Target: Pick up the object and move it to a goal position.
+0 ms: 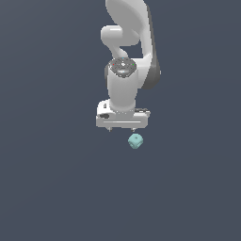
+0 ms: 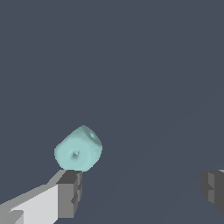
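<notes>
One small cube (image 2: 78,149) is the only loose thing in sight. It is pale teal, with rounded corners and a shallow dimple in each face I can see, and it is much smaller than my white hand. From the exterior view it (image 1: 135,140) sits on a flat dark grey-blue floor (image 1: 52,188), just below my gripper (image 1: 122,129) and a little toward the exterior view's right. My white arm (image 1: 124,56) rises above the gripper and runs out of the top of that picture.

From the wrist view my two grey fingertips are spread wide apart with nothing between them. One fingertip (image 2: 70,192) lies close beside the cube, almost touching its edge; I cannot tell whether they actually meet. The other fingertip (image 2: 213,189) is well apart from it. The cube lies outside the gap between the fingertips, not inside it.

All around the cube the floor is plain and even, with open room on every side out to the picture edges.
</notes>
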Available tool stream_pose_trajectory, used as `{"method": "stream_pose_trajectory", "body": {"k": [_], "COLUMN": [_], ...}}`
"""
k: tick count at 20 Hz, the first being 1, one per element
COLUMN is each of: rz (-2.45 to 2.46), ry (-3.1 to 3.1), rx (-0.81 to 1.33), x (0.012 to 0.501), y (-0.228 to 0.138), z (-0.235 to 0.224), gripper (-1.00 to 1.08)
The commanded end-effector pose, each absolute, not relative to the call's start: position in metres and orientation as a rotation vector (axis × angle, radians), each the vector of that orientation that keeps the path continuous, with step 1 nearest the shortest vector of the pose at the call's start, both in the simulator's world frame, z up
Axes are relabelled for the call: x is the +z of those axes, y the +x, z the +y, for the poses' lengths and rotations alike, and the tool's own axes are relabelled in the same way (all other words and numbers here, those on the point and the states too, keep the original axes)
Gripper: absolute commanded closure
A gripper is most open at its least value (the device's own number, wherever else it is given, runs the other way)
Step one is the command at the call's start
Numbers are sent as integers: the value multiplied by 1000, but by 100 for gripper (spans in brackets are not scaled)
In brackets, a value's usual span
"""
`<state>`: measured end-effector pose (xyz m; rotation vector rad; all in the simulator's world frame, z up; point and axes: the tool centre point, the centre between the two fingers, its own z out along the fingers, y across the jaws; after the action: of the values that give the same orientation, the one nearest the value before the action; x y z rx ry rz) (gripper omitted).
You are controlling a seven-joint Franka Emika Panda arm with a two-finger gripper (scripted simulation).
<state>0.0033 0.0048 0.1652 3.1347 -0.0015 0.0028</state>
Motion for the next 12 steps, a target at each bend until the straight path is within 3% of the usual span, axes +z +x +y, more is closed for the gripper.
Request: {"method": "stream_pose_trajectory", "body": {"k": [1, 12], "rz": [-1, 65], "ry": [3135, 3132], "rx": [3, 41], "x": [165, 167], "y": [3, 13], "z": [5, 15], "gripper": [-92, -92]}}
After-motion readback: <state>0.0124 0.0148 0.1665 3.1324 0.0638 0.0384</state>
